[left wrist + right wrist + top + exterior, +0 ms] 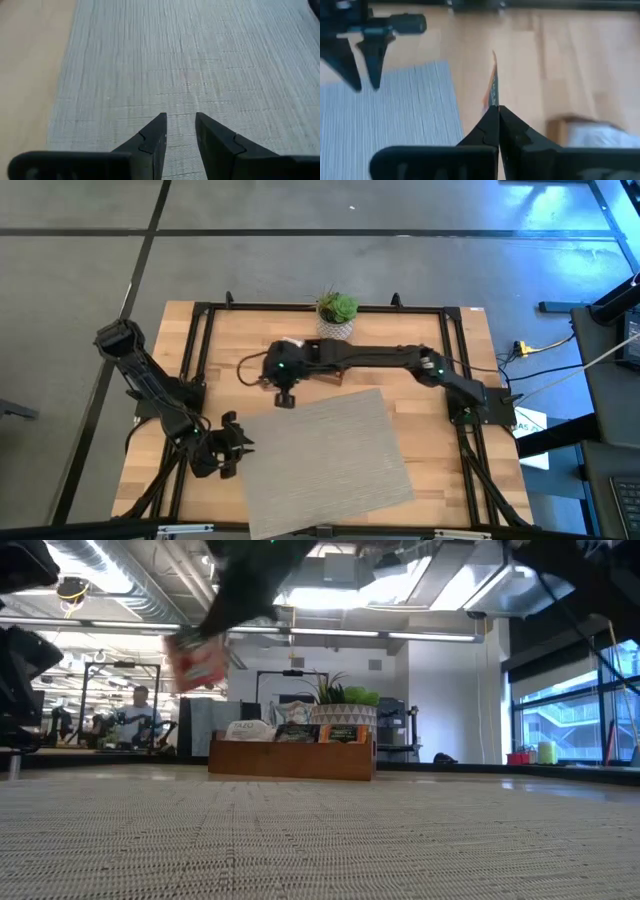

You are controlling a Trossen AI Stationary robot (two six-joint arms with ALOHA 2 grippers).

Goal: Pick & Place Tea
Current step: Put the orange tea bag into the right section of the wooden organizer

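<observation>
high view: my right arm reaches across the bench from the right, its fingers just beside the far edge of the grey ribbed mat, near the potted plant. my left fingers wait at the mat's left edge. the packet itself cannot be made out from above.

right wrist view: my right fingers are clenched together on a thin tea packet, seen edge-on, orange along one face, standing straight out from the tips over bare wood beside the mat's corner. my left arm shows farther off.

low view: the same packet appears face-on, reddish-orange, blurred, lifted well above the mat under the dark arm. this view also shows the wooden tray standing beyond the mat with packets upright in it, the plant behind it, and a person far back in the room. writing on the tray's packets is too small to read.

left wrist view: my left fingers are parted, grasping nothing, over the mat.
</observation>
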